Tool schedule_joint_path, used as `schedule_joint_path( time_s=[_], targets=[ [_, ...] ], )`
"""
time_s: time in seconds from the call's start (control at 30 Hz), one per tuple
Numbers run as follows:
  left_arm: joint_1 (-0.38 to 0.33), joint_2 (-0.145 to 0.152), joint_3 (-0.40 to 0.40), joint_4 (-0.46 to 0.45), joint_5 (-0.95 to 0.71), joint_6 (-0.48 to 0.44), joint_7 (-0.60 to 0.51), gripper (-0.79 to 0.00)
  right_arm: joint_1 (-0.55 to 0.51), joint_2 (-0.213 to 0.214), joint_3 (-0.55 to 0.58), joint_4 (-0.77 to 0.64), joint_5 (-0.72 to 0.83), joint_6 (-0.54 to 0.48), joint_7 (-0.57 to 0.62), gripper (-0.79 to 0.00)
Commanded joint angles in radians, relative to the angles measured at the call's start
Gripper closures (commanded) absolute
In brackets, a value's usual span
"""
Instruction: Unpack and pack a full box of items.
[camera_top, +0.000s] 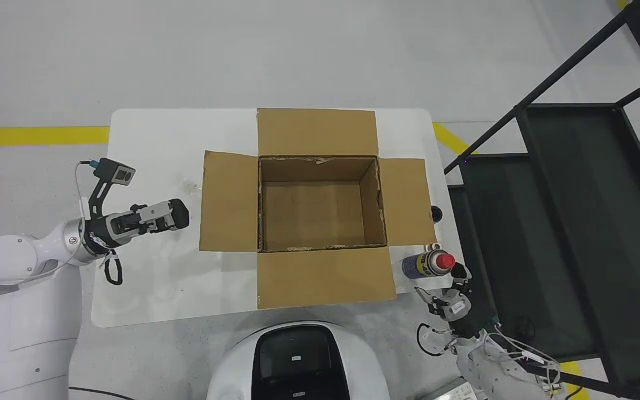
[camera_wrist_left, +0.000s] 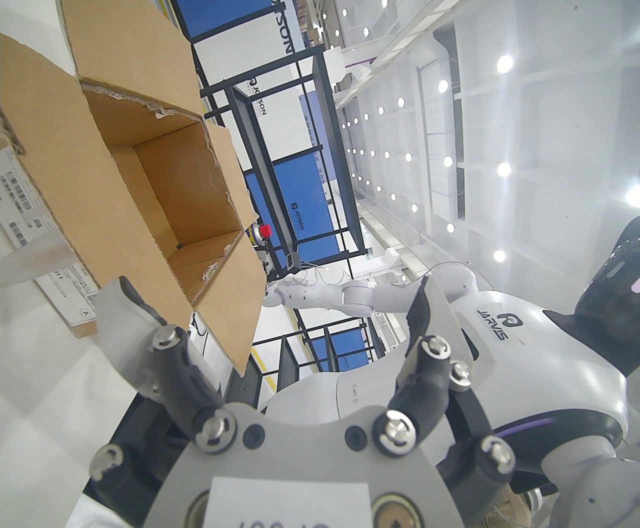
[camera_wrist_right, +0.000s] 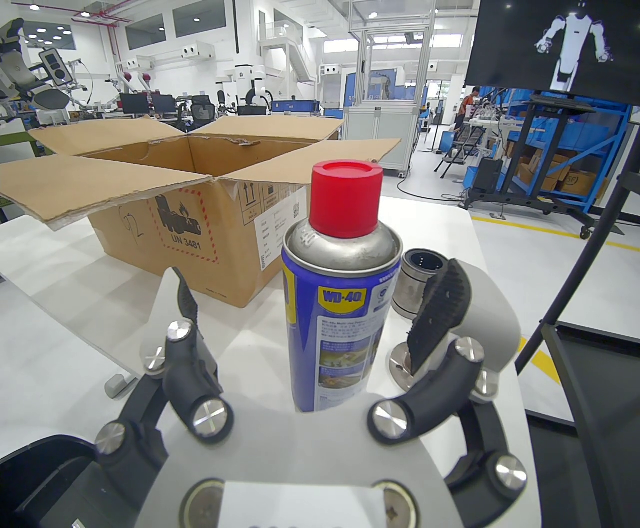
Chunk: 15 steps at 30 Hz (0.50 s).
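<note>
Inspected on the white worktop (camera_top: 160, 140): cardboard box (camera_top: 230, 215), four flaps spread, no items showing inside, well ahead of the left tool (camera_wrist_left: 272, 300) and just beyond the right tool (camera_wrist_right: 312, 300). Left tool released, holding nothing. Right tool likewise released, jaws wide to either side of the upright blue spray can (camera_wrist_right: 340, 280), not yet touching it.

Judged as the grasp for packing. Recommend closing squarely on the can body below the shoulder, keeping it vertical, then clearing the near flap on the lift.

Gained from the right wrist view over the top view: jaw clearance round the can, plus a flanged linear bearing (camera_wrist_right: 422, 280) just behind it. Gained from the top view: the whole box floor.
</note>
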Motion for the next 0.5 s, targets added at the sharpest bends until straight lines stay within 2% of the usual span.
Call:
schedule_joint_path(
  time_s=[0.0, 0.13, 0.47],
  targets=[
    [0.000, 0.000, 0.000, 0.000, 0.000, 0.000, 0.000, -0.785, 0.000, 0.000, 0.000, 0.000, 0.000, 0.000, 0.000, -0.785],
    [0.000, 0.000, 0.000, 0.000, 0.000, 0.000, 0.000, -0.785, 0.000, 0.000, 0.000, 0.000, 0.000, 0.000, 0.000, -0.785],
    [0.000, 0.000, 0.000, 0.000, 0.000, 0.000, 0.000, -0.785, -0.028, 0.017, 0.040, -0.063, -0.036, 0.011, 0.099, -0.785]
  ],
)
